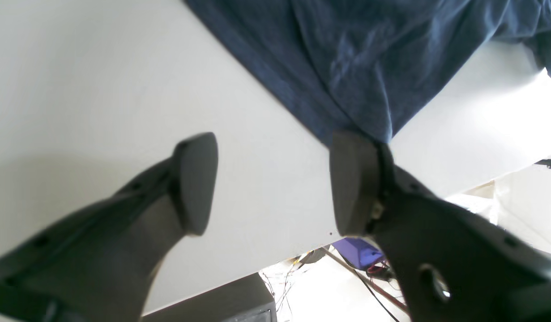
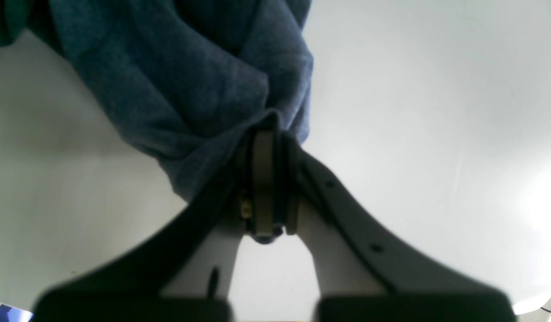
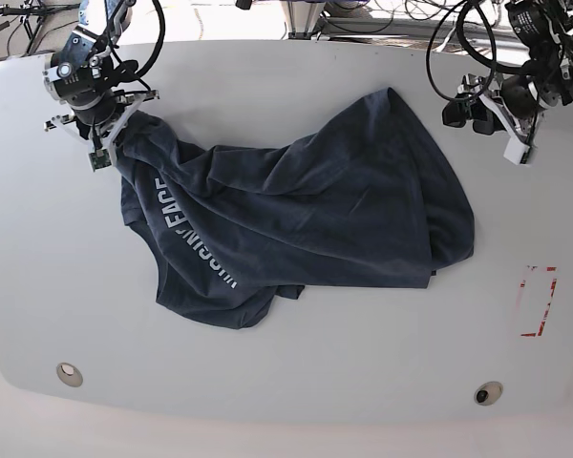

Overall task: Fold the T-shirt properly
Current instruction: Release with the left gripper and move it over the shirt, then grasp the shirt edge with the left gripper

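Note:
The dark navy T-shirt [image 3: 315, 210] lies crumpled on the white table [image 3: 286, 382], with white lettering [image 3: 186, 239] showing on its left part. My right gripper [image 3: 110, 143] is at the shirt's upper left end and is shut on a bunch of its fabric; the right wrist view shows the closed gripper [image 2: 268, 132] with cloth [image 2: 190, 80] hanging from it. My left gripper [image 3: 458, 113] is open and empty, to the right of the shirt's top corner. In the left wrist view the open gripper [image 1: 275, 138] has a shirt edge [image 1: 347, 67] just beyond one fingertip [image 1: 353, 179].
A red marked rectangle [image 3: 538, 301] is on the table at the right. Two round fittings [image 3: 69, 374] [image 3: 488, 393] sit near the front edge. Past the table edge the left wrist view shows a purple object [image 1: 360, 252], cables and a dark box [image 1: 221, 304].

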Robot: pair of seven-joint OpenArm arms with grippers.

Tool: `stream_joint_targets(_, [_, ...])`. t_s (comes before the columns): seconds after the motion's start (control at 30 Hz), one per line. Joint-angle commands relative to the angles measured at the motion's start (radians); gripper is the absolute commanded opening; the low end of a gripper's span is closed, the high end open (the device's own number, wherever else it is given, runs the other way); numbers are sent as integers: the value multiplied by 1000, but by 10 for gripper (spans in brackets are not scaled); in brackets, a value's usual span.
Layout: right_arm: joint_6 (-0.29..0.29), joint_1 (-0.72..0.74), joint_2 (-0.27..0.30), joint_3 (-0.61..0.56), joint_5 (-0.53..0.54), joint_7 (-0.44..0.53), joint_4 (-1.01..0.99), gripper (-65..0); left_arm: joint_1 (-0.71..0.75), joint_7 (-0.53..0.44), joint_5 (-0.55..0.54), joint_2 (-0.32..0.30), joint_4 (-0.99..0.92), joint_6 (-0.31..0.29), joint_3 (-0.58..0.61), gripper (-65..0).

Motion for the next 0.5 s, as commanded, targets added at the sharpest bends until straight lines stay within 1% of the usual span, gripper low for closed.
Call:
stream_joint_targets(0.0, [-5, 4, 8, 2, 6, 20, 17, -650, -4, -17, 39, 21, 14, -1, 17, -261])
stream_joint_targets(0.1, [-5, 4, 8, 4, 6, 20, 17, -650, -6, -17, 85, 47, 14, -1, 48, -261])
stream_joint_targets(0.3, [-5, 9, 8, 4, 7, 20, 15, -650, -29, -22, 142, 91, 6, -1, 109, -260])
stream_joint_targets(0.47, [-5, 13, 8, 4, 7, 20, 15, -650, -41, -36, 217, 133, -72, -1, 127, -260])
